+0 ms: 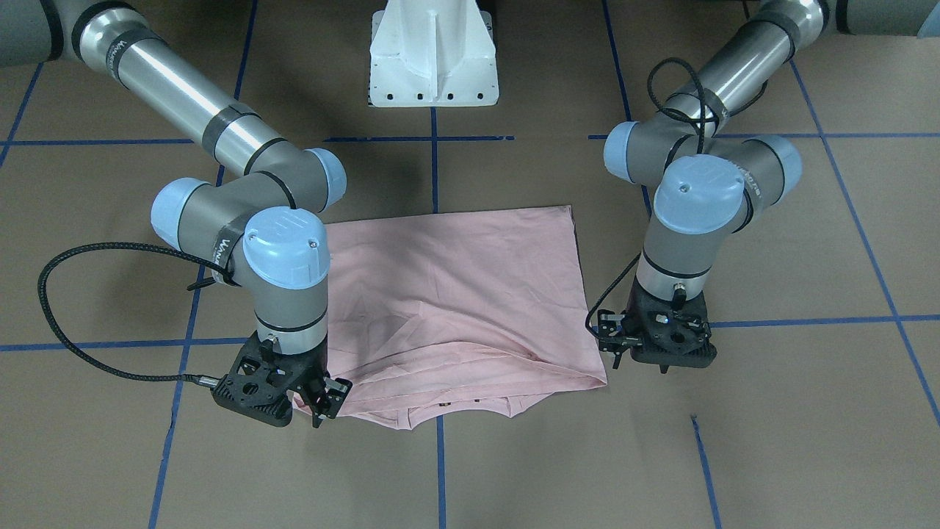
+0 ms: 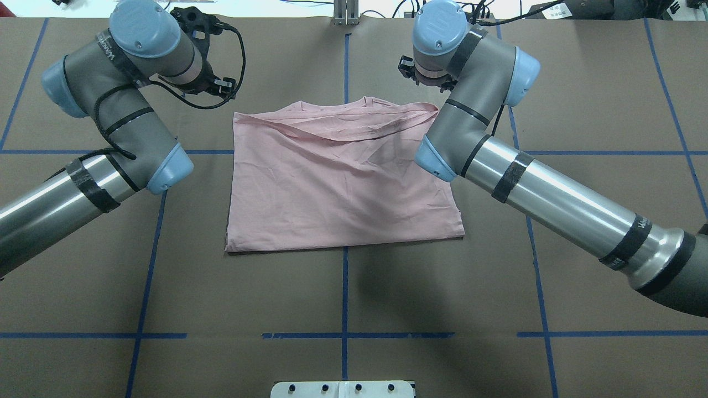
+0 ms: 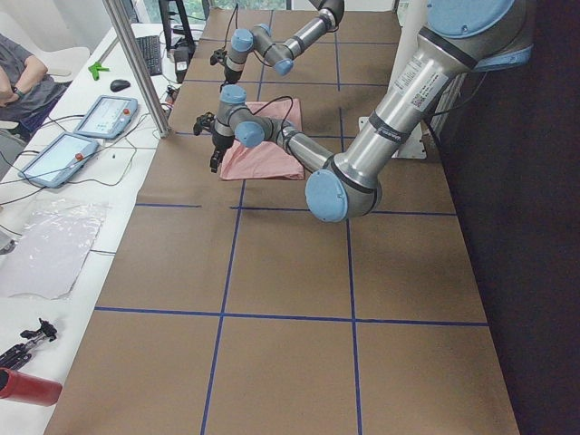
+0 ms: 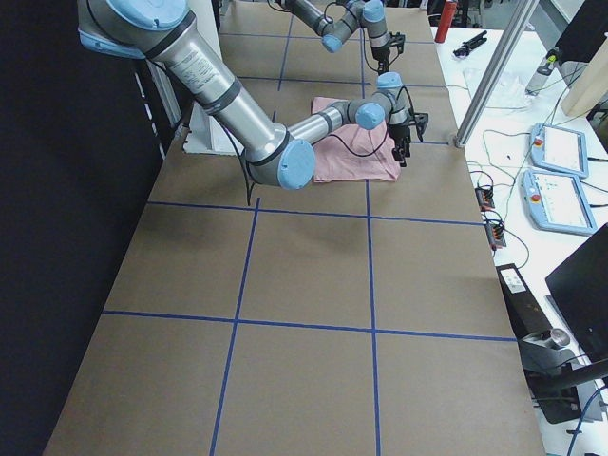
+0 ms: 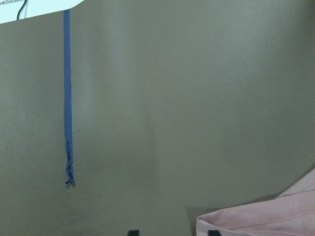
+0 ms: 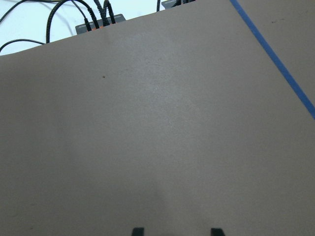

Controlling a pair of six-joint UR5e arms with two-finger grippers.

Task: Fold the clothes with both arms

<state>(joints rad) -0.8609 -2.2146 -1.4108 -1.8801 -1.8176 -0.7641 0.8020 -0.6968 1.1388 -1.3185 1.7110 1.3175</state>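
The clothes are one light pink T-shirt (image 1: 455,294), folded into a rough rectangle and lying flat on the brown table (image 2: 343,287), its collar edge on the side far from the robot. My left gripper (image 1: 664,364) hovers just off the shirt's far corner. In the left wrist view the left gripper (image 5: 172,232) is open, and a pink hem (image 5: 261,219) reaches one fingertip. My right gripper (image 1: 323,402) points down at the other far corner. The right wrist view shows the right gripper (image 6: 175,231) open over bare table, with nothing between its fingers.
The white pedestal base (image 1: 433,59) stands at the robot's edge of the table. Blue tape lines (image 2: 344,287) grid the brown surface. Benches along the far edge hold tablets (image 3: 104,113) and cables (image 4: 494,204). A person (image 3: 18,72) sits by one bench, and a metal post (image 3: 136,63) stands there.
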